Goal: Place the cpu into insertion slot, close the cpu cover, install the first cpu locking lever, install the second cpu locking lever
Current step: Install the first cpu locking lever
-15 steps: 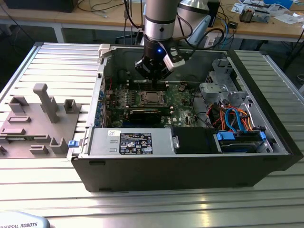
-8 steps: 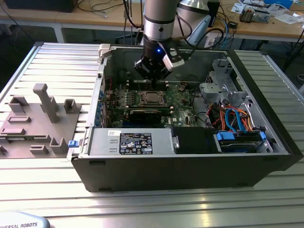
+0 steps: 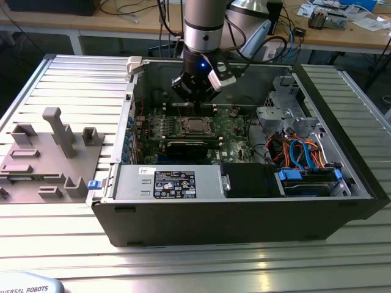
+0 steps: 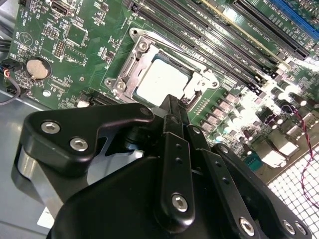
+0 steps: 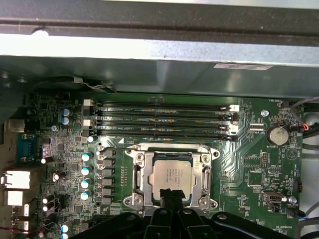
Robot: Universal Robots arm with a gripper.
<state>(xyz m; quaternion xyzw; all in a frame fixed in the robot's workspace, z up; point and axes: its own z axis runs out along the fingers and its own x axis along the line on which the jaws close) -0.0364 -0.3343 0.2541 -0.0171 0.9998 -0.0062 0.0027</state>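
The cpu point(image 5: 172, 173), a silver-grey square chip, lies in the insertion slot point(image 5: 130, 200) on the green motherboard point(image 5: 249, 164) inside the open computer case. The cpu cover point(image 5: 144, 174), a silvery frame, lies flat around the chip, seen also as cpu cover point(image 4: 130, 67) around cpu point(image 4: 162, 82). A thin wire lever point(image 5: 117, 148) runs along the socket's side facing the memory slots. My gripper point(image 5: 169, 195) hovers just above the socket's edge with its black fingers together and nothing between them; gripper point(image 4: 172, 103); gripper point(image 3: 194, 99) above cpu point(image 3: 195, 126).
Long memory slots point(image 5: 159, 119) and a coin battery point(image 5: 277, 134) flank the socket. The case wall point(image 3: 131, 91), drive cage point(image 3: 278, 110), blue and orange cables point(image 3: 299, 152) and power supply point(image 3: 171, 183) ring the board. Grey fixture blocks point(image 3: 49, 152) stand at the exterior view's left.
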